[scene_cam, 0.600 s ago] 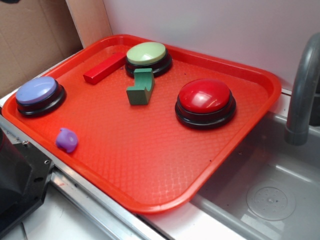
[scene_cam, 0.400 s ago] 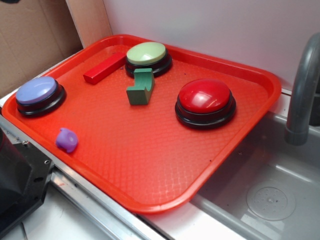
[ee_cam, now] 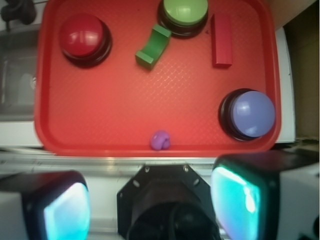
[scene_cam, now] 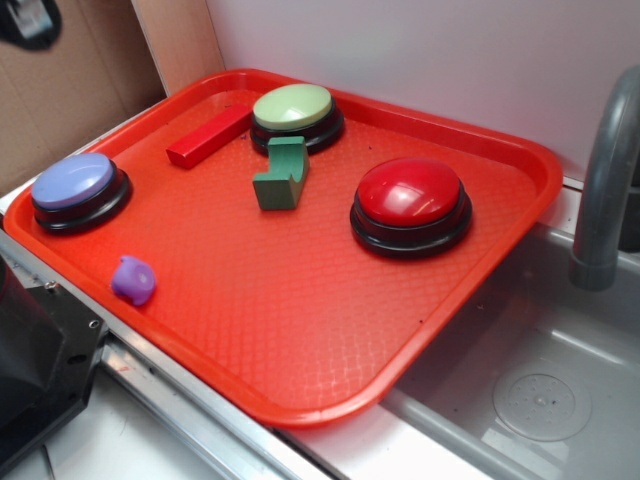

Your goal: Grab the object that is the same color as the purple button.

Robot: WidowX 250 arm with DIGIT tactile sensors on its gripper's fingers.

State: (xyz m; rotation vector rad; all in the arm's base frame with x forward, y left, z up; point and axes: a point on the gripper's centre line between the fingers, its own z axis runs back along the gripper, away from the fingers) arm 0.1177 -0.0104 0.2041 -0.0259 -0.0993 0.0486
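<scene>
A dark arm part had crept into the exterior view's top-left corner. The claw [ee_cam: 150,200] hung spread wide. The purple lump [scene_cam: 133,280] sat on the red tray [scene_cam: 300,330], near the purple button [scene_cam: 78,190], nothing blocking it.

red tray [scene_cam: 480,260] with buttons, blocks, purple lump [scene_cam: 133,279]

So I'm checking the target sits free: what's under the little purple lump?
The purple lump rests directly on the red tray near its edge, apart from the purple button. Nothing shows beneath it; its contact patch is hidden. The gripper hangs open, high above.
</scene>
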